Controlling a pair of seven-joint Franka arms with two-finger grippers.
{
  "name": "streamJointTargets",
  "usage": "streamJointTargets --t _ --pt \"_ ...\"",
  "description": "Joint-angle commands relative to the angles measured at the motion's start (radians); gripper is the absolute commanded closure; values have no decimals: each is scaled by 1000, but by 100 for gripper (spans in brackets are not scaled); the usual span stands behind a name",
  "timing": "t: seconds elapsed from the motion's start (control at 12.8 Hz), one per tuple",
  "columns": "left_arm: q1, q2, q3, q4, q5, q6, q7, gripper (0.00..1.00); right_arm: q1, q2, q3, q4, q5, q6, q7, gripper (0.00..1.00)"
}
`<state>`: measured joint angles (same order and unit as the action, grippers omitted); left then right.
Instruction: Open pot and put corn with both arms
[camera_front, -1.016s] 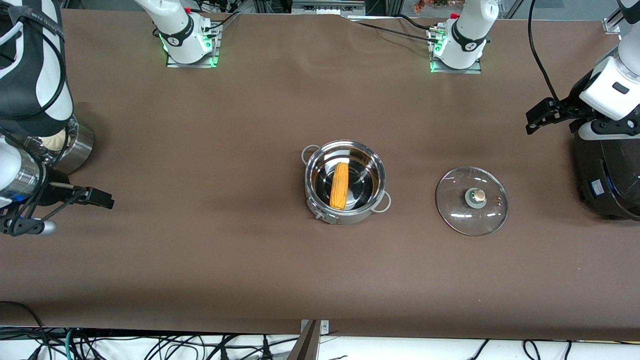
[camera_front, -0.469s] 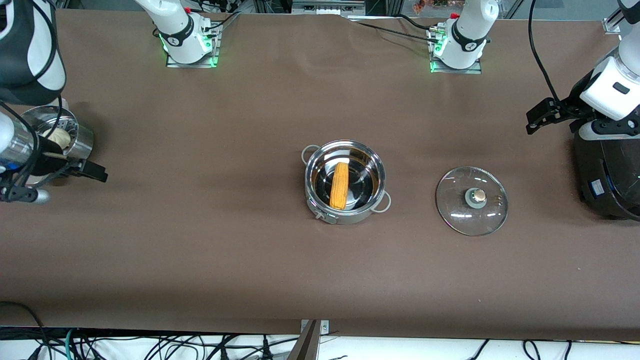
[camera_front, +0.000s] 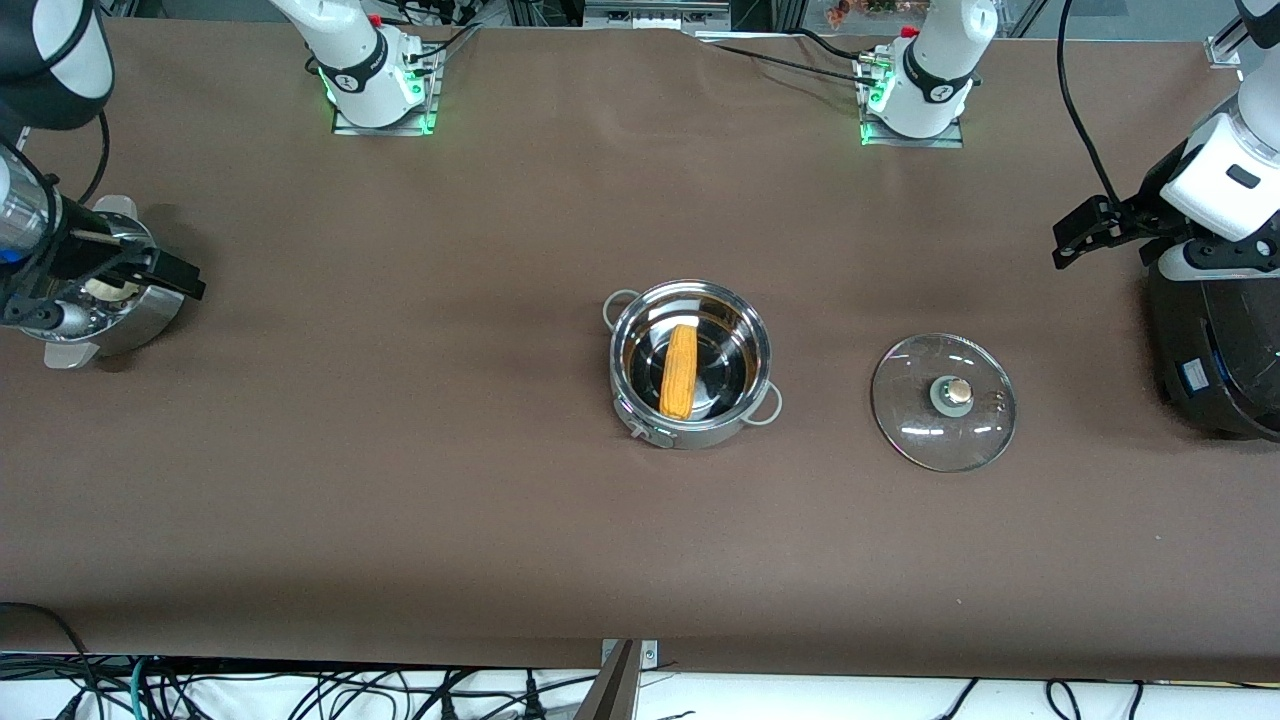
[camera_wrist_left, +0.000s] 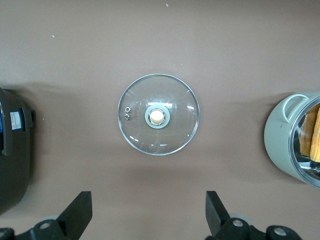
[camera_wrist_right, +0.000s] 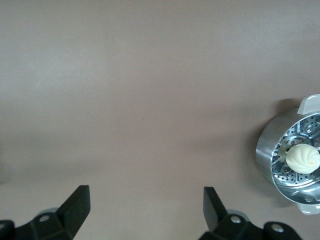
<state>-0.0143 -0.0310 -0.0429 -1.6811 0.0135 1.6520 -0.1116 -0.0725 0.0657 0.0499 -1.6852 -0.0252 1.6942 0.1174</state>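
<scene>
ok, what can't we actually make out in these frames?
- Black cooker: cut off by the front view's edge and partly covered by the left arm.
- Steamer bowl: front view, largely hidden by the right tool; its bun shows clearly only in the right wrist view.
- Pot and corn: cut by the left wrist view's edge.

No readable text, brand or number anywhere. Only a small blue-and-white label (camera_front: 1193, 374) on the side of the large black round cooker (camera_front: 1215, 360) below the left gripper (camera_front: 1078, 232), its print too small to make out.
</scene>
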Motion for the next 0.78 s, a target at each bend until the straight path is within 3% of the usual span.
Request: streamJointTargets --t 0.0,0.23,0.7 --pt "1 2 1 12 -4 -12 6 0 13 -32 -2 -15 -39 7 -2 0" --pt "1 2 1 12 -4 -12 6 0 13 -38 -2 -11 -32 45 -18 0" --pt "2 2 1 12 -4 -12 6 0 16 -40 -4 39 -27 -15 -24 0"
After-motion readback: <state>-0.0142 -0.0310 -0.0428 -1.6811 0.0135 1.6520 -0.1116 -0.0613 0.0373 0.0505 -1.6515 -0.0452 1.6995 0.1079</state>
